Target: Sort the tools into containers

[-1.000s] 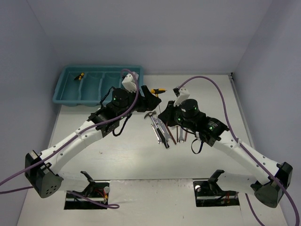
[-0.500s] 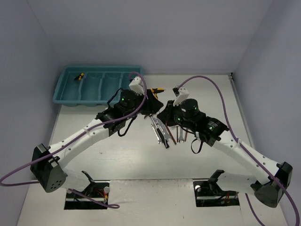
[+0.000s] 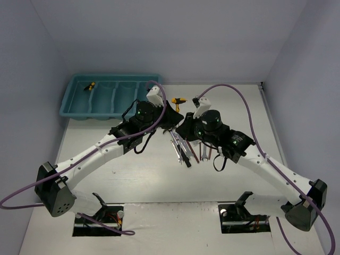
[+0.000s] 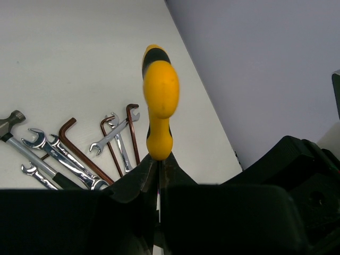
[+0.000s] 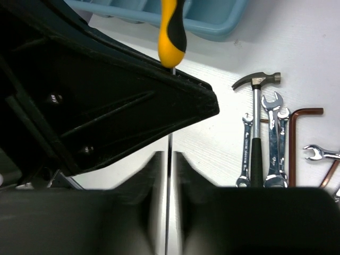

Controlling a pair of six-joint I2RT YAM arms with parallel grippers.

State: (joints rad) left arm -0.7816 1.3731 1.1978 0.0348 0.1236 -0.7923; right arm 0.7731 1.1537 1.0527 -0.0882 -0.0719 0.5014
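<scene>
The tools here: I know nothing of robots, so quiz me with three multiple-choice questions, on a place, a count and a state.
1. Where in the teal tray is the small yellow-and-black tool? A rightmost compartment; B leftmost compartment; C on the rim.
2. How many hammers lie on the table? A three; B two; C one.
3. The left gripper is: A shut on the screwdriver; B open, empty; C holding a wrench.
B: it lies at the far left. C: one hammer head shows. A: its jaws are closed on the shaft.
</scene>
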